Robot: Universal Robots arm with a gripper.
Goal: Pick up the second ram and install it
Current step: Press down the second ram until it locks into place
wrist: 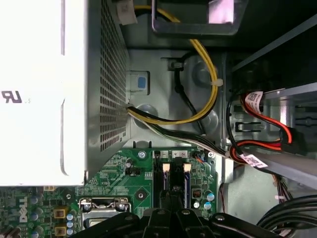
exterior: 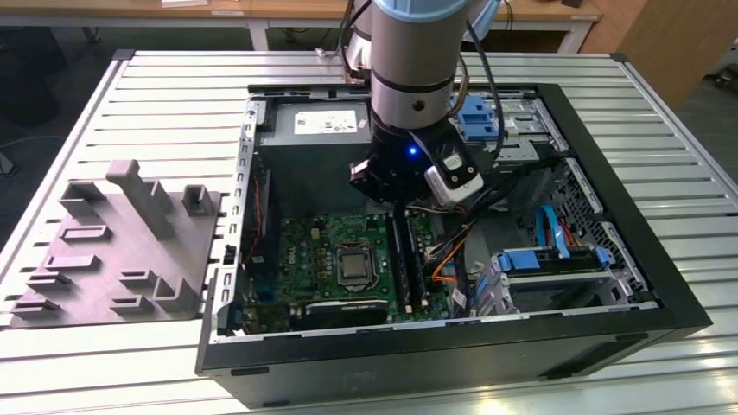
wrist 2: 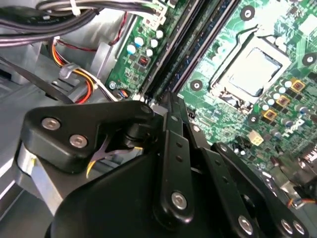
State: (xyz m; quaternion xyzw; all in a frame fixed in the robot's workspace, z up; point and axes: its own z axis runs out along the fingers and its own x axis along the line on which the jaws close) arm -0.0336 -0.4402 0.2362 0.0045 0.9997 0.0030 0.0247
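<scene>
i have the tool (exterior: 398, 206) down inside the open computer case (exterior: 645, 285), right over the motherboard's memory slots (exterior: 402, 255), seemingly pressing the second ram home; its jaws are shut on nothing, the board itself in view.

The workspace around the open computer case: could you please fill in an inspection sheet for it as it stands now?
Surface: slatted metal table carrying the open computer case.
Job's things: second ram in view; long black memory slots run across the green motherboard.
Clutter: grey fixture block at the exterior view's left.
Grippers: gripper low inside the case, over the slots; jaws shut, holding nothing.
Cables: yellow and black bundle; red cable; bright-blue cable.
Surroundings: wooden desks behind.
</scene>
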